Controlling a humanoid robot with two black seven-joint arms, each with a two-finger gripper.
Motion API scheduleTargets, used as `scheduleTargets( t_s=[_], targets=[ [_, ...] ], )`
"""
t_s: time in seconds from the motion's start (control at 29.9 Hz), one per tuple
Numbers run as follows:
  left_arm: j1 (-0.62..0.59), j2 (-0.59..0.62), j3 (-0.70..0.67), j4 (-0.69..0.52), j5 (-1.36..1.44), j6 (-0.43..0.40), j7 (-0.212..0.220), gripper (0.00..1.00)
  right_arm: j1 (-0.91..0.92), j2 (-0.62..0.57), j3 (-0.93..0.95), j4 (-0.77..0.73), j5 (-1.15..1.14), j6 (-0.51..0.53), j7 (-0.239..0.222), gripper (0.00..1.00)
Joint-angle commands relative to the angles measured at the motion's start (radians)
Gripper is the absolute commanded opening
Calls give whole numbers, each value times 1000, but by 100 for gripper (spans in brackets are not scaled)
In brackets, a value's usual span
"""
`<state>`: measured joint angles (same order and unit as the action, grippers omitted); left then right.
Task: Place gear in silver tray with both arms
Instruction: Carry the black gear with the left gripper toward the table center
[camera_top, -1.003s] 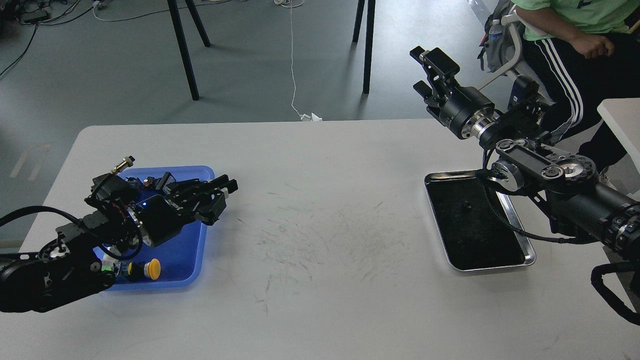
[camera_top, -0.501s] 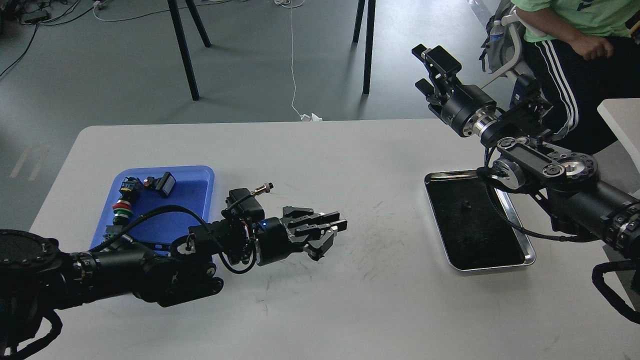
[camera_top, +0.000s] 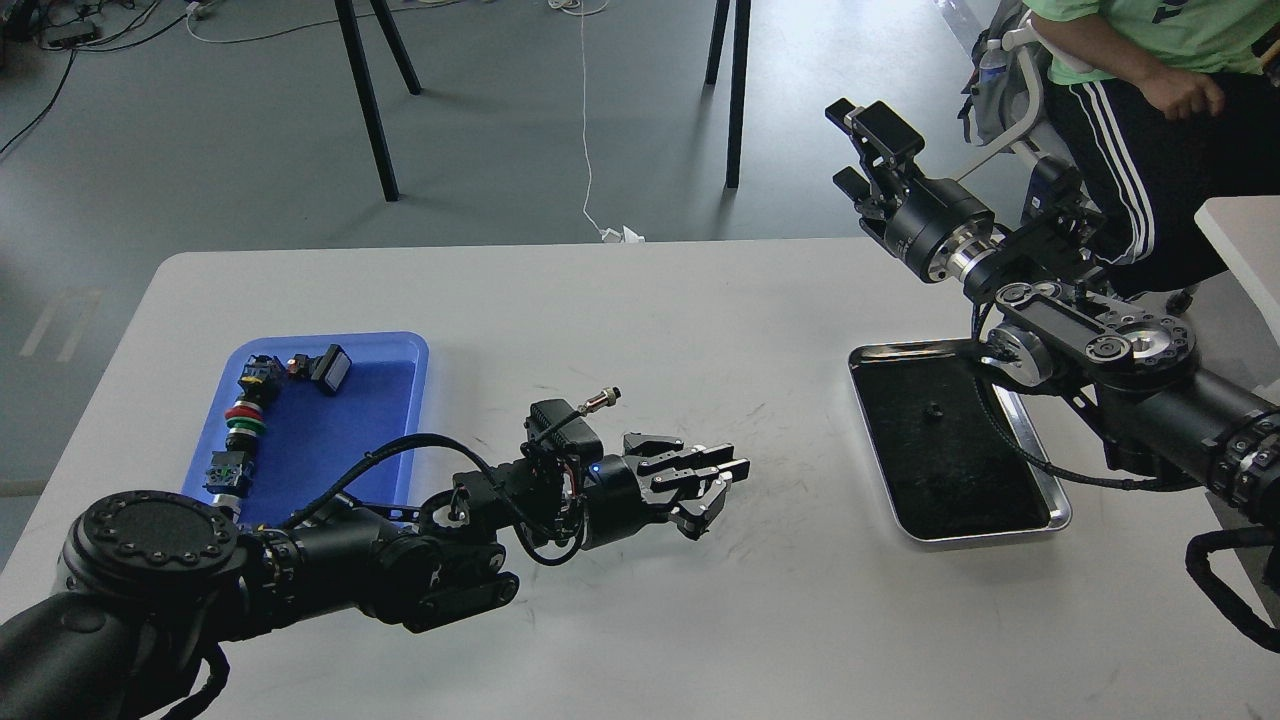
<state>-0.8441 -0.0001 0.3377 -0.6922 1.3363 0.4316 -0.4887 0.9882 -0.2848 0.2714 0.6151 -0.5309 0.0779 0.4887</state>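
The silver tray (camera_top: 1040, 478) lies on the right of the white table, with a small dark speck (camera_top: 935, 410) on its dark bottom. My left gripper (camera_top: 715, 482) reaches over the middle of the table, left of the tray and pointing at it. Its fingers are drawn together, and I see no gear between them. My right gripper (camera_top: 860, 150) is raised high above the table's far edge, behind the tray, with its fingers apart and empty. No gear shows clearly anywhere.
A blue plastic tray (camera_top: 400, 350) at the left holds several small parts along its left side, such as a black connector (camera_top: 330, 368) and a red-green stack (camera_top: 243, 415). A seated person (camera_top: 1150, 90) is at the far right. Black stand legs (camera_top: 365, 100) rise beyond the table.
My left gripper has left the blue tray and swept right across the table to its middle, towards the silver tray. The right arm has barely shifted.
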Motion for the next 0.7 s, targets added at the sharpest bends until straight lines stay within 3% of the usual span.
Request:
scheduleTargets(
  t_s=[0.0,0.17,0.53,0.67],
  targets=[
    [13,0,1,26,0,-1,0,21,3,1,0,0,0,0,0,94],
    [20,0,-2,25,0,-1,0,25,3,3,-3,0,0,0,0,94],
    [20,0,-6,3,-94,-36,0,52,1,1,-3,0,0,2,0,94],
    [11,0,-20,-18,-106,-45,0,54,3,1,-3,0,0,2,0,94]
  ],
)
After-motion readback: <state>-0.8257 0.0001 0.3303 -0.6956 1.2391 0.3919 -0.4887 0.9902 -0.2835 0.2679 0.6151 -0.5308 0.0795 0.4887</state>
